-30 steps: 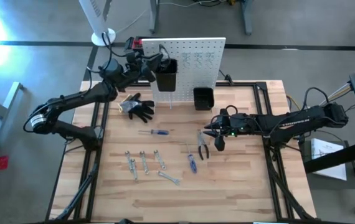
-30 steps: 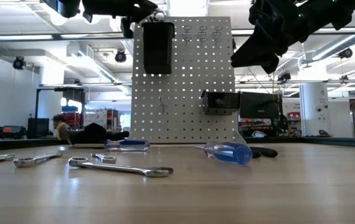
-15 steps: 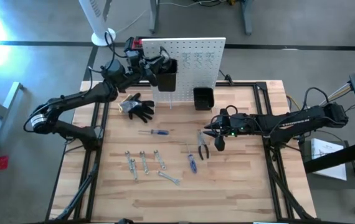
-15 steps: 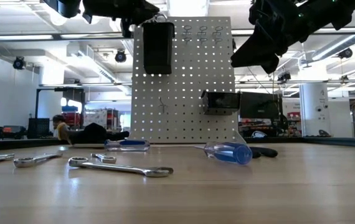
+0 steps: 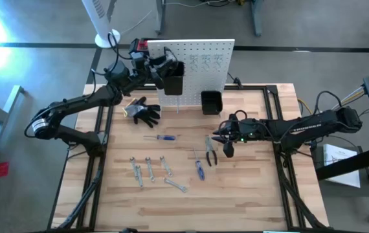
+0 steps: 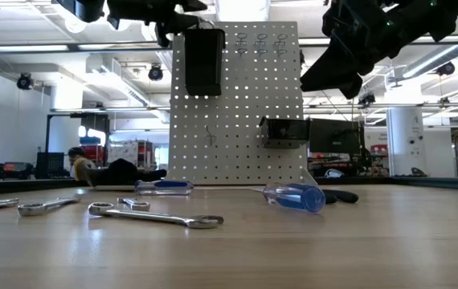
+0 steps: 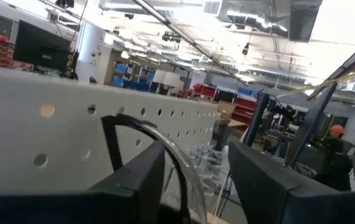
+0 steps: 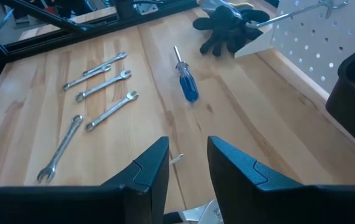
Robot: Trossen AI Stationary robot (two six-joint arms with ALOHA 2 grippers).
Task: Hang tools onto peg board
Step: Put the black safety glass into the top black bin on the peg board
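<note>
The white peg board stands at the table's far edge and carries an upper black bin and a lower black bin. My left gripper is open, high up at the upper bin's top, close to the board face. My right gripper is open above the table, just right of the dark-handled pliers, whose tip shows below its fingers. Two blue-handled screwdrivers and several silver wrenches lie flat on the tabletop.
Black work gloves lie left of the board's foot. The wrenches and one screwdriver lie spread on the wood between the gloves and the table's near edge. A white fan base stands beyond the far left corner.
My left gripper has opened at the peg board's upper bin. The tools on the table have kept their places.
</note>
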